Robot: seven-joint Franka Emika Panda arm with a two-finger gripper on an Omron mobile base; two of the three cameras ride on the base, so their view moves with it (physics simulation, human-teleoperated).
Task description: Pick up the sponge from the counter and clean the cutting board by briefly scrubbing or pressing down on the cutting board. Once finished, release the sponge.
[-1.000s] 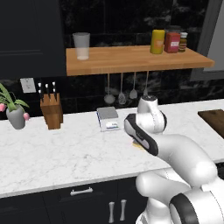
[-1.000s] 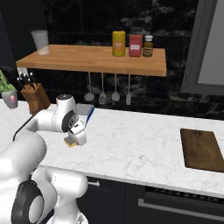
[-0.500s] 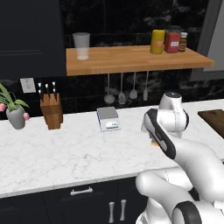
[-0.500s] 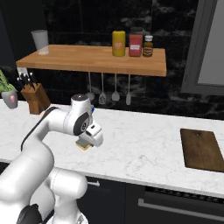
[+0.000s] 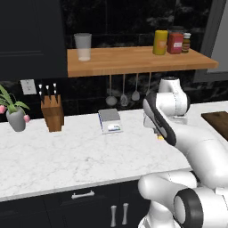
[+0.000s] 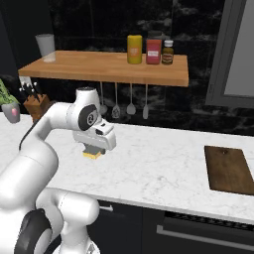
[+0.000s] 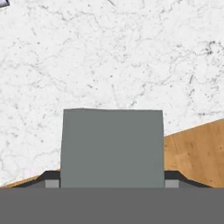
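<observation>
My gripper (image 6: 93, 148) is shut on the sponge (image 6: 92, 155) and holds it just above the counter (image 6: 158, 168), left of the middle. The sponge's yellow body shows under the hand, and its grey scouring top (image 7: 111, 146) sits between my dark fingertips (image 7: 49, 178) in the hand view. In the left base view my own arm covers the hand, and only a yellow corner of the sponge (image 5: 160, 137) peeks out. The dark brown cutting board (image 6: 228, 168) lies flat at the far right of the counter, well away from the gripper, with its hole near the back edge.
A grey-and-white box (image 5: 110, 121) lies on the counter near the wall. A knife block (image 5: 52, 113) and a potted plant (image 5: 15, 113) stand further left. Utensils (image 6: 124, 106) hang under the wooden wall shelf (image 6: 104, 67), which carries jars and a glass.
The arm has carried the sponge to the right along the counter, away from the grey-and-white box. Over the last half second it rose slightly. The gripper stayed shut on it.
</observation>
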